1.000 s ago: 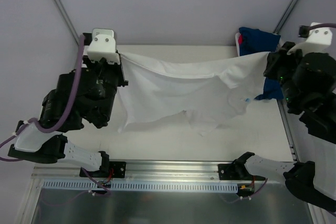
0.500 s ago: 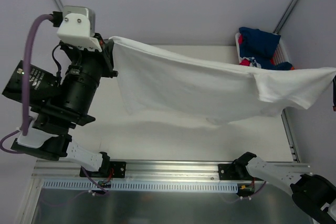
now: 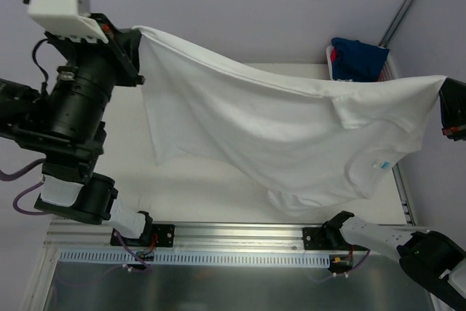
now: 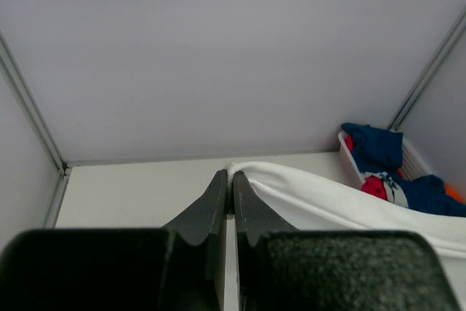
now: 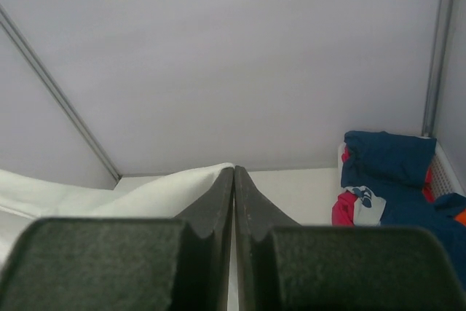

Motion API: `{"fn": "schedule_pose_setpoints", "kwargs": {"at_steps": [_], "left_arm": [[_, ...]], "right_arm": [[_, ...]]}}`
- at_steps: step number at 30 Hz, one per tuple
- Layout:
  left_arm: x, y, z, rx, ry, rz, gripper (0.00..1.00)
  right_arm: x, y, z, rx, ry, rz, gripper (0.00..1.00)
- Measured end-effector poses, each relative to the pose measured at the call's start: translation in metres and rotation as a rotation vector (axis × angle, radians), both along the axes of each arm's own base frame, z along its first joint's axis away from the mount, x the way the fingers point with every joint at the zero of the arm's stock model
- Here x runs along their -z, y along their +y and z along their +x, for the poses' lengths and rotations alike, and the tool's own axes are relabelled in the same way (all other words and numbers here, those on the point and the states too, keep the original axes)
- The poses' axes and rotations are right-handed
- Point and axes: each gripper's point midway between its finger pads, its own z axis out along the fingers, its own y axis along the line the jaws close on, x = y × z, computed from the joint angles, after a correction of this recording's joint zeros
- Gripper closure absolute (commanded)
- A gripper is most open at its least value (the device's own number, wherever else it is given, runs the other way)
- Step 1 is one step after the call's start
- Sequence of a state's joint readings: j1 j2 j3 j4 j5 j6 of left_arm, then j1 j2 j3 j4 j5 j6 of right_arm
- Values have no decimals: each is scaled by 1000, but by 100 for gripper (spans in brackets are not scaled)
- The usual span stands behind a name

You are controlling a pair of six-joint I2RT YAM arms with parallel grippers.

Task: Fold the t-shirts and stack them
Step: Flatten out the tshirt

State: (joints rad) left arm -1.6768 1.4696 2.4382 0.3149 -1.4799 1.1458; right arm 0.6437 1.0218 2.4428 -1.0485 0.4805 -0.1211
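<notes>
A plain white t-shirt (image 3: 291, 132) hangs stretched in the air between my two grippers, high above the table. Its small blue neck label (image 3: 378, 166) shows low on the right. My left gripper (image 3: 138, 34) is shut on the shirt's left corner; the cloth (image 4: 306, 198) runs off to the right from the fingertips (image 4: 231, 176). My right gripper (image 3: 442, 91) at the right edge is shut on the other corner; the cloth (image 5: 145, 194) trails left of its tips (image 5: 234, 172). More t-shirts, navy blue, pinkish-red and a bit of orange (image 5: 393, 180), lie piled at the back right.
The pile sits in a white basket (image 3: 389, 71) at the table's back right corner, also seen in the left wrist view (image 4: 349, 162). Grey walls with metal frame posts (image 3: 80, 5) close in the table. A metal rail (image 3: 233, 234) runs along the near edge.
Both grippers have risen and pulled apart, lifting the white t-shirt higher above the table. It now hangs spread in the air, its lower part falling toward the near right.
</notes>
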Motion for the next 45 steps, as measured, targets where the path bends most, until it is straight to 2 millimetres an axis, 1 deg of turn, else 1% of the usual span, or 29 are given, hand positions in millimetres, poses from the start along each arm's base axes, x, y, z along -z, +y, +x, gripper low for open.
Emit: {"fn": "schedule_pose_setpoints", "kwargs": {"at_steps": [2,4,5,7,8,10,12,13,15,17,19,21,22,24,27,29,31,33,35,37,39,41,43,44,45], "left_arm": [[-11,11,2,0,-12,-34,100],[-15,19,3,-3,-18,-36,100],[-16,20,3,-5,-20,-30,100],[-16,14,1,2,-24,-9,100],[-16,6,-2,25,-31,4,100],[-21,-19,-18,132,-69,21,100],[-30,-48,-41,266,-144,44,100],[-36,-62,-56,343,-200,59,100],[-49,-77,-74,446,-297,57,100],[-59,-77,-83,523,-367,54,100],[-71,-58,-79,580,-427,19,100],[-84,-24,-65,612,-479,-40,100],[-90,0,-54,615,-498,-85,100],[-97,55,-27,608,-522,-178,100],[-93,129,12,566,-531,-291,100],[-86,169,36,510,-525,-337,100],[-85,195,54,406,-511,-354,100],[-87,204,61,292,-499,-317,100],[-94,193,55,206,-478,-313,100],[-100,168,39,153,-474,-308,100],[-108,134,16,107,-507,-288,100],[-113,113,-3,54,-561,-299,100],[-118,100,-18,16,-612,-299,100],[-119,97,-21,4,-627,-293,100],[-117,101,-20,-4,-628,-297,100]], "right_arm": [[0,13,12,-21,16,-18,96],[3,25,24,-36,40,-40,96],[6,31,30,-43,55,-53,96],[10,41,41,-50,80,-73,95],[11,44,44,-51,86,-77,95],[13,46,48,-52,94,-84,95],[15,47,49,-52,101,-89,95],[16,47,49,-51,102,-92,95],[15,44,45,-51,94,-88,95],[14,39,39,-50,83,-80,95],[12,36,35,-47,73,-76,95],[11,34,33,-44,67,-76,95],[10,34,33,-43,64,-75,95],[12,35,35,-43,69,-80,95],[17,38,41,-39,87,-95,95],[22,41,45,-36,103,-107,95],[28,45,50,-36,121,-120,95],[33,49,56,-37,139,-133,96],[38,53,61,-37,154,-143,96],[41,57,67,-39,164,-150,96],[46,62,72,-42,179,-157,96],[48,65,75,-45,187,-163,96],[48,67,78,-46,188,-162,96],[48,68,78,-46,190,-163,96],[48,68,78,-45,190,-163,96]]}}
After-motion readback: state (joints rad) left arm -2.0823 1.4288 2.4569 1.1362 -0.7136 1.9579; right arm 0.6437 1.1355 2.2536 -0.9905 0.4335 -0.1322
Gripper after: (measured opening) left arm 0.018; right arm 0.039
